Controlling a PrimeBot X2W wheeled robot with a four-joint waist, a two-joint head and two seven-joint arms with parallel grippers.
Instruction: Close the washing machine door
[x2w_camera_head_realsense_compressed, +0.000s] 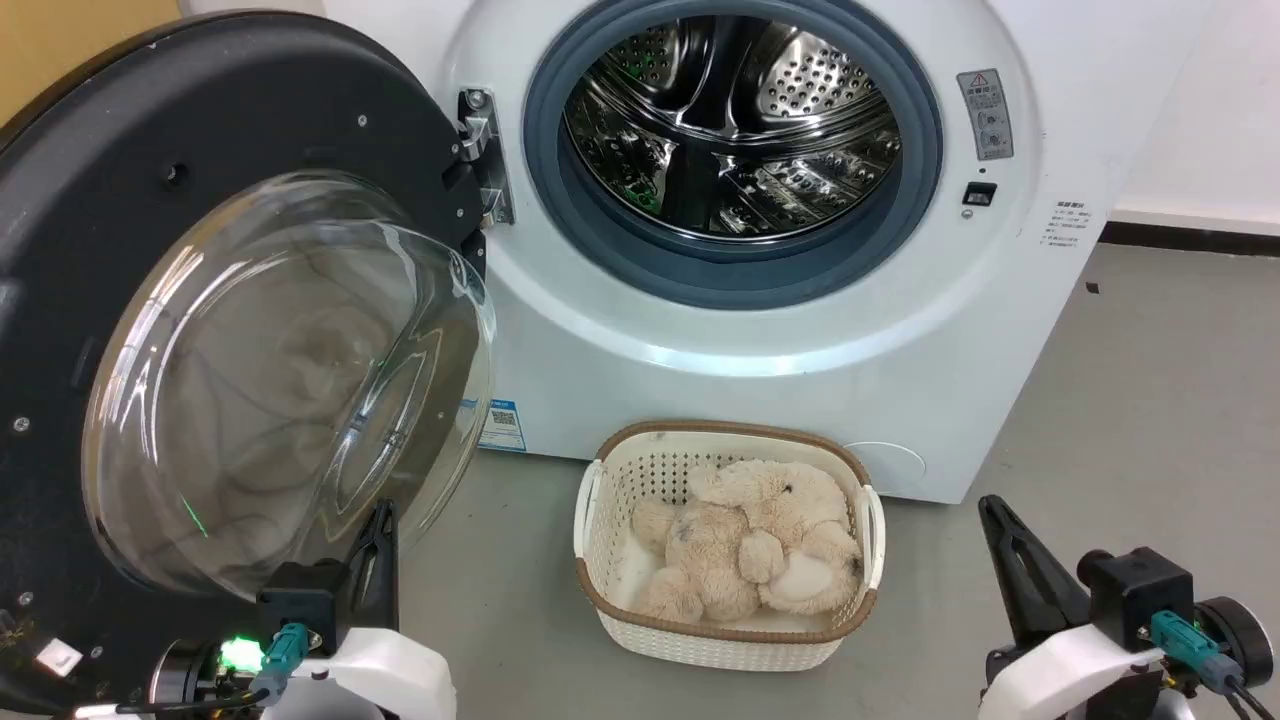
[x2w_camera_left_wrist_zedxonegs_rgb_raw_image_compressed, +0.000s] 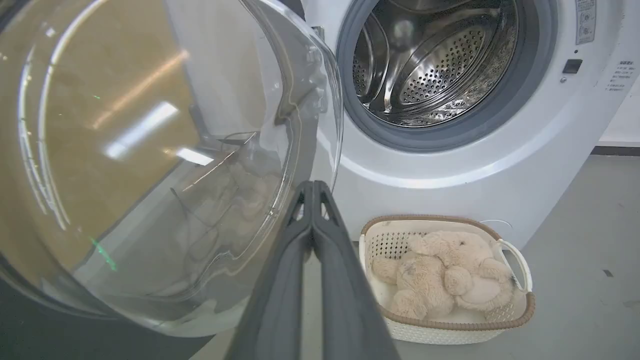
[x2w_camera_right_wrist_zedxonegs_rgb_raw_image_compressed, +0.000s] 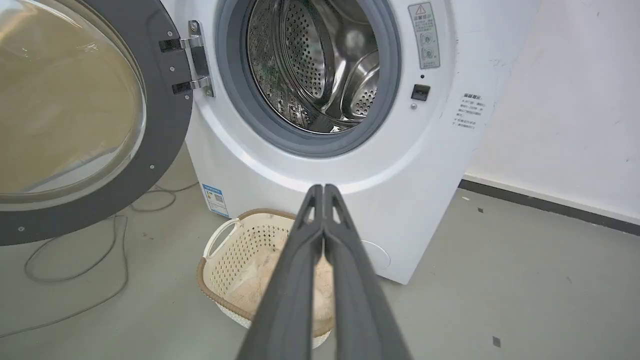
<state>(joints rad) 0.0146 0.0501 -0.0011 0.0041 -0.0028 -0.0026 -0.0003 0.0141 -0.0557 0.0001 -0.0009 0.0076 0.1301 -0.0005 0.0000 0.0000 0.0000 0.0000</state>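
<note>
Here, the washing machine (x2w_camera_head_realsense_compressed: 800, 330) stands ahead of both end effectors, its white front and open steel drum (x2w_camera_head_realsense_compressed: 730, 130) lying beyond and above their fingertips. The washing machine door (x2w_camera_head_realsense_compressed: 250, 120) is swung wide open on its metal hinge (x2w_camera_head_realsense_compressed: 485, 150), hanging above and to the left of the left end effector (x2w_camera_left_wrist_zedxonegs_rgb_raw_image_compressed: 312, 186), well apart from the right end effector (x2w_camera_right_wrist_zedxonegs_rgb_raw_image_compressed: 324, 188). The door's bulging glass bowl (x2w_camera_head_realsense_compressed: 280, 380) faces outward, its lower edge just beside the left end effector's fingertips; I cannot tell whether they touch. A cream perforated basket (x2w_camera_head_realsense_compressed: 720, 640) sits on the grey floor (x2w_camera_head_realsense_compressed: 1150, 420) between the two end effectors and slightly ahead of them, close to the foot of the machine. A pale plush toy (x2w_camera_head_realsense_compressed: 760, 540) lies inside the basket. A thin cable (x2w_camera_right_wrist_zedxonegs_rgb_raw_image_compressed: 75, 270) loops on the floor under the open door, far to the left of the right end effector. A small blue-and-white sticker (x2w_camera_head_realsense_compressed: 502, 425) sits low on the machine's front, ahead of the left end effector. Both end effectors are clenched, fingers pressed together with nothing between them.
</note>
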